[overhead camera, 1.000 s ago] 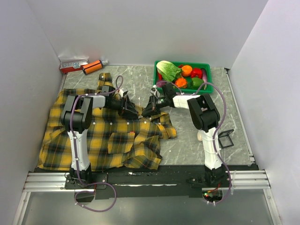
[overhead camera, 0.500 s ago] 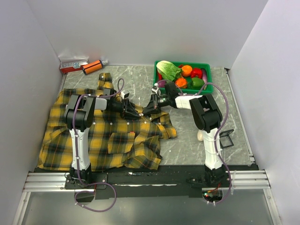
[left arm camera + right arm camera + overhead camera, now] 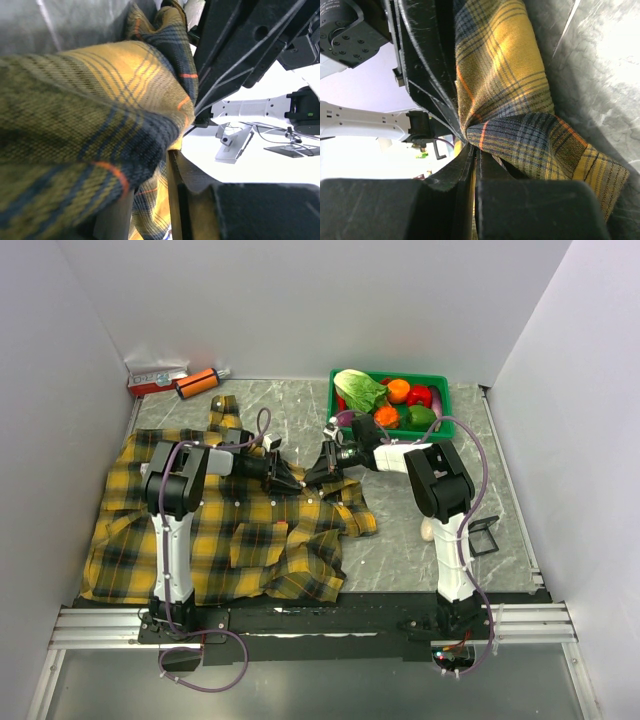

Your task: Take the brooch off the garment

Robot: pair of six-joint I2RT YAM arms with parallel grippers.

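**Placement and hold.** The marble table carries the garment, a yellow-and-black plaid shirt spread flat over the half from 7 to 10 o'clock. Its upper right edge is gathered into a ridge near centre. Both arms reach inward to that ridge, tips almost touching.

The left gripper comes in from 9 o'clock. In its wrist view a thick fold of plaid fills the space between the jaws, so I judge it still closing on cloth. The right gripper comes in from 3 o'clock. In its wrist view the dark fingers stand nearly together, with a pinched pleat of the same shirt running into the slit. I judge that it grips fabric.

Opposed grippers on one fold suggest the cloth is to be pulled taut, or one side braced, to free a fastening.

**Not verified.** The brooch shows in none of the views. I judge it sits within the gathered fold between the two tips, but I cannot confirm this.

- From above, the gripper bodies cover the contact point.
- At the wrists, the cloth is too close to the lens and blurred.
- Whether either jaw touches metal rather than fabric cannot be told.

The green tray of vegetables at 1 o'clock stands apart from the work.
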